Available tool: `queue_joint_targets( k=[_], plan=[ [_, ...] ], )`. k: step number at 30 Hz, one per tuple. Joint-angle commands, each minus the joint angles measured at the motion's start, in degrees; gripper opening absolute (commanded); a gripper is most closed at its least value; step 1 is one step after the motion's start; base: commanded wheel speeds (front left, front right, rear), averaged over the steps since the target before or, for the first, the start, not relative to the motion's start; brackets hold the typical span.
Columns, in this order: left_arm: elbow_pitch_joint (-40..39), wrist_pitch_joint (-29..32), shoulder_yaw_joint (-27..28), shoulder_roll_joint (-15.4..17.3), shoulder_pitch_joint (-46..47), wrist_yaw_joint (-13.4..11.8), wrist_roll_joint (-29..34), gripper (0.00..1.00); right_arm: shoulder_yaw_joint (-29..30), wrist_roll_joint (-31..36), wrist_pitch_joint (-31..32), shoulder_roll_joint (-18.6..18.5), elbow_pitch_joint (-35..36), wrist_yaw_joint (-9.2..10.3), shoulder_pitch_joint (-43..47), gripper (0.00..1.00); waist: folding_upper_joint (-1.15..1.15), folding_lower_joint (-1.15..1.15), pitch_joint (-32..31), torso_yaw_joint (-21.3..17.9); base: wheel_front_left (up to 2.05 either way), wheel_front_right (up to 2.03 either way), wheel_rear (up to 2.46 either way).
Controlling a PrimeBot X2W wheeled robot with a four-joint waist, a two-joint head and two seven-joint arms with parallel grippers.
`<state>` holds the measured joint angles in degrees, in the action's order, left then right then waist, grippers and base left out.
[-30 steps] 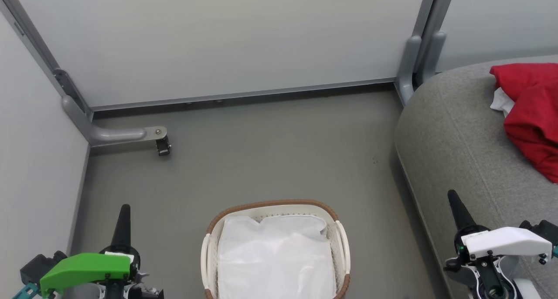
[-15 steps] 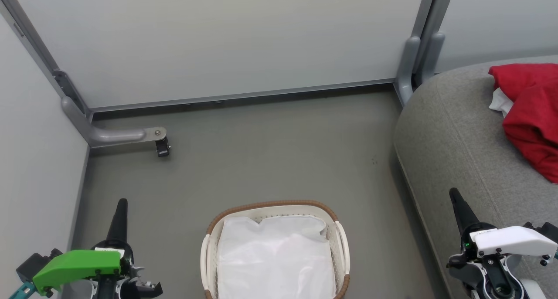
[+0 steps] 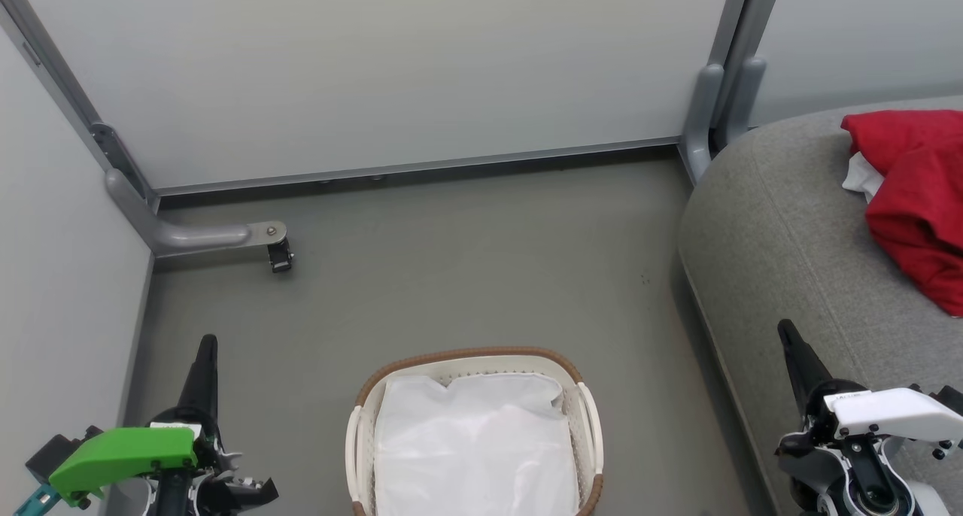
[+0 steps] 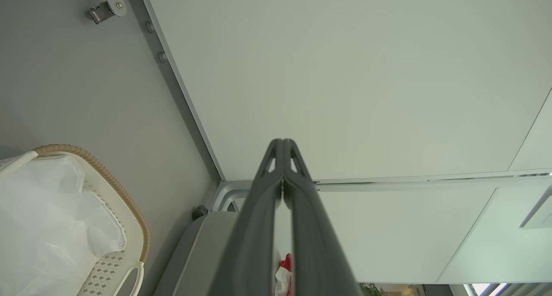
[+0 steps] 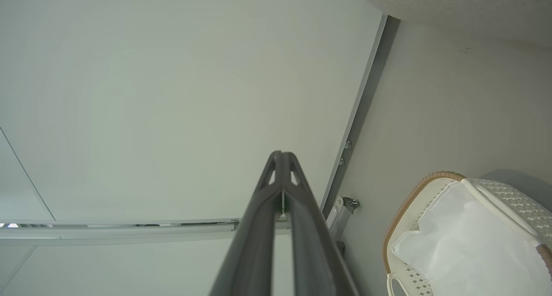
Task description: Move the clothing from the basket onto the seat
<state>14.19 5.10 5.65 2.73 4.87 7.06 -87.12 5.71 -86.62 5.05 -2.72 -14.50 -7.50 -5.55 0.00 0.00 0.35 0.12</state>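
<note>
Lying on the seat (image 3: 782, 238), clothing (image 3: 914, 192) runs off frame; basket (image 3: 472, 353) is cropped below; left claw (image 3: 207, 341) and right claw (image 3: 785, 325) are pressed together.

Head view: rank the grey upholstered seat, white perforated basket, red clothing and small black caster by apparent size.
1. Grey fabric seat, cropped by the frame.
2. White perforated plastic basket with brown rim, cropped below.
3. Red fabric clothing, cropped too, so its true rank against the basket is unsure.
4. Small black caster.

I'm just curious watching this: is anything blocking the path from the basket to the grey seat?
Nothing visible does. Only bare floor lies between the basket and the seat, where the red clothing already lies.
</note>
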Motion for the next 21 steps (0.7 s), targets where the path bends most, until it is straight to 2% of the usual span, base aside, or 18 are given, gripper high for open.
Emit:
queue_joint_targets(
  k=[1, 14, 21],
  plan=[
    [-0.3, 0.4, 0.4, 0.3, 1.4, 0.3, -1.3, 0.00, 0.3, -1.2, 0.4, -0.4, 0.4, 0.01, -0.8, 0.00, 0.00, 0.00, 0.0, 0.0, 0.00, 0.00, 0.00],
    [-0.2, 1.7, 1.1, 0.3, 1.9, 0.6, -5.5, 0.00, 0.9, -6.2, 1.7, -0.4, 0.6, 0.02, -0.9, 0.00, 0.00, 0.00, -0.2, -0.1, 0.00, 0.00, 0.00],
    [-0.2, 1.7, 1.1, 0.3, 1.7, 0.6, -5.4, 0.00, 0.9, -5.9, 1.6, -0.4, 0.6, 0.02, -0.9, 0.00, 0.00, 0.00, -0.2, -0.1, 0.00, 0.00, 0.00]
  ],
)
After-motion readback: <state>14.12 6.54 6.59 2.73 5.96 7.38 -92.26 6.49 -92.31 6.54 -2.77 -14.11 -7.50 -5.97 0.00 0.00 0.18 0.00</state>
